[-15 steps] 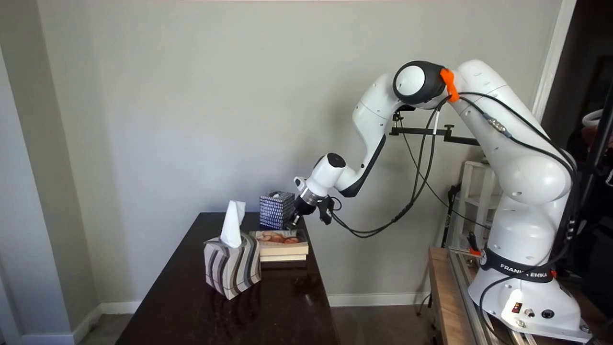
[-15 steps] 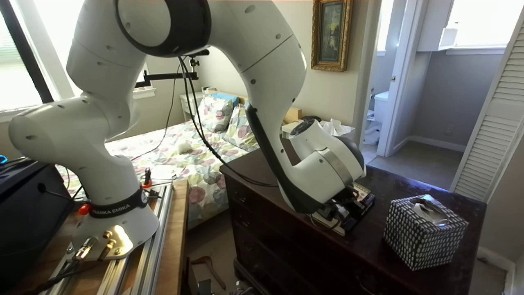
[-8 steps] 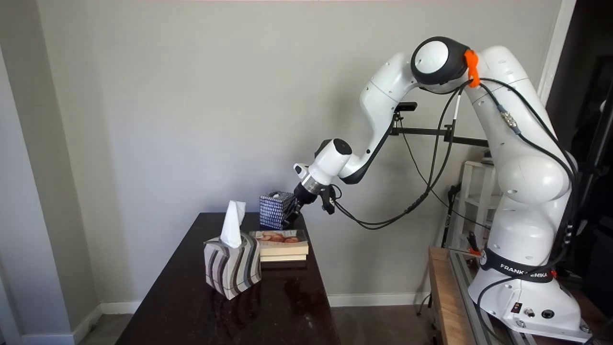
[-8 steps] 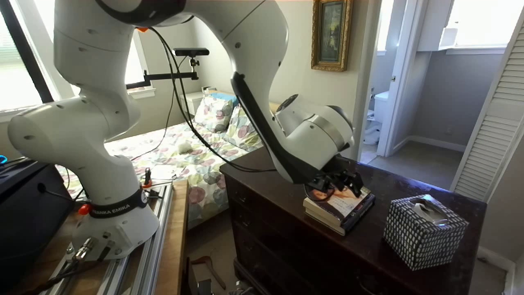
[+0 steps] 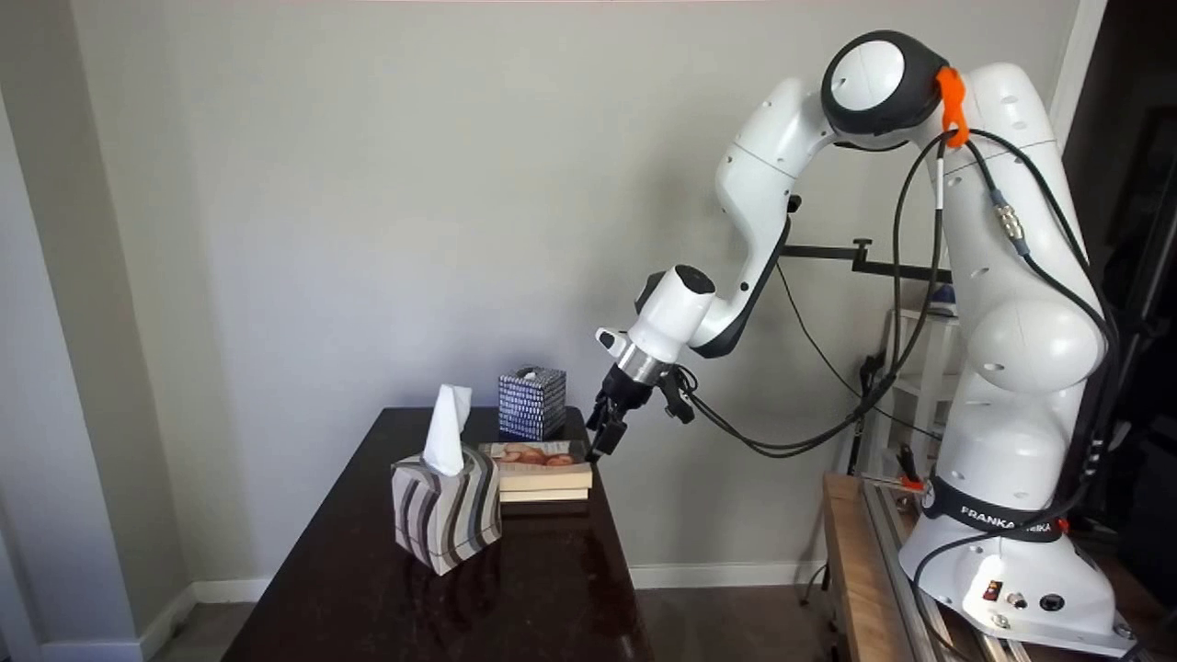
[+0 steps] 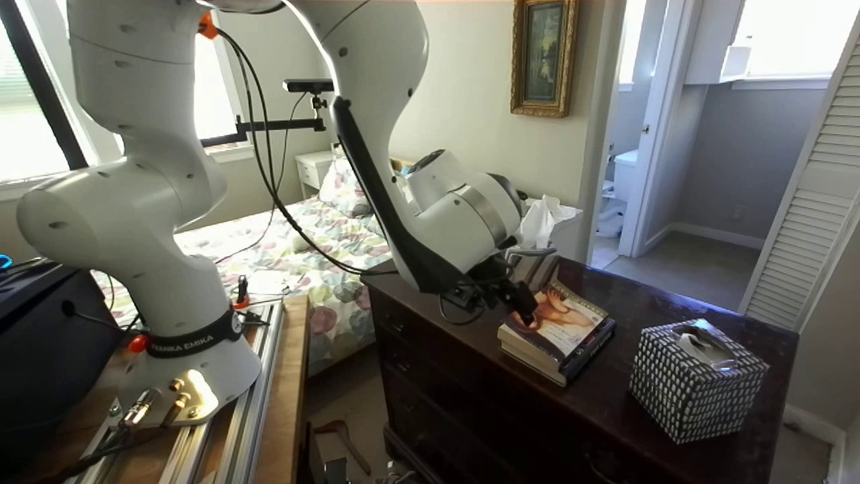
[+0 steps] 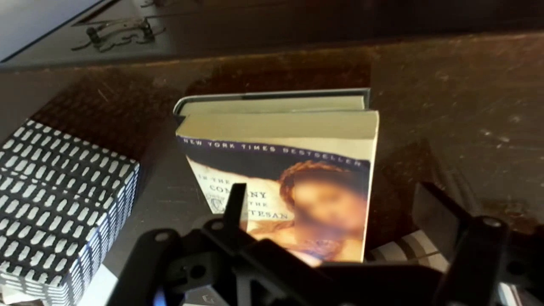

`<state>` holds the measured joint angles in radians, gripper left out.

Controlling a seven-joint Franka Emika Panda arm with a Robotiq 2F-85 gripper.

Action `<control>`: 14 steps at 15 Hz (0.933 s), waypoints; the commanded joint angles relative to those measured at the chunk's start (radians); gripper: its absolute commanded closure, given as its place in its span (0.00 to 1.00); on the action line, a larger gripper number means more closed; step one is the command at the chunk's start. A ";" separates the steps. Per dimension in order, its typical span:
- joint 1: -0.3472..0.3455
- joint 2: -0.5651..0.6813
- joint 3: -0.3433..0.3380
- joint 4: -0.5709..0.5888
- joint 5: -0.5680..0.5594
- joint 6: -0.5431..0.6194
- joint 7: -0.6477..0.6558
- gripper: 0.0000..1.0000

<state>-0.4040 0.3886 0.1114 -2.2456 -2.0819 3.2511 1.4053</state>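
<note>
Two books point(image 7: 278, 127) lie stacked below the gripper point(image 7: 331, 202): an upper book point(image 7: 276, 187) with a painted figure on its cover and a dark-covered lower book point(image 7: 272, 104). The gripper tilts down at them, its two fingers point(image 7: 234, 208) parted, with the upper book showing through the gap; whether they touch it cannot be told. One patterned box point(image 7: 68, 204) stands left of the gripper in the wrist view, and one striped box point(image 5: 446, 515), partly hidden by a finger, right of it. One tissue point(image 5: 448, 432) sticks up from the striped box, near the books. Cables point(image 5: 782, 450) loop behind the gripper. In an exterior view the front edge of the dresser point(image 5: 552, 588) runs by the fingers; its dark top shows between books and patterned box, and stretches on past the striped box, away from the gripper.
</note>
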 commanded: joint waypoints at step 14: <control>0.202 -0.229 -0.251 -0.217 0.122 0.030 -0.003 0.00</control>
<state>-0.2198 0.2392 -0.0966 -2.4019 -1.9965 3.2573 1.4057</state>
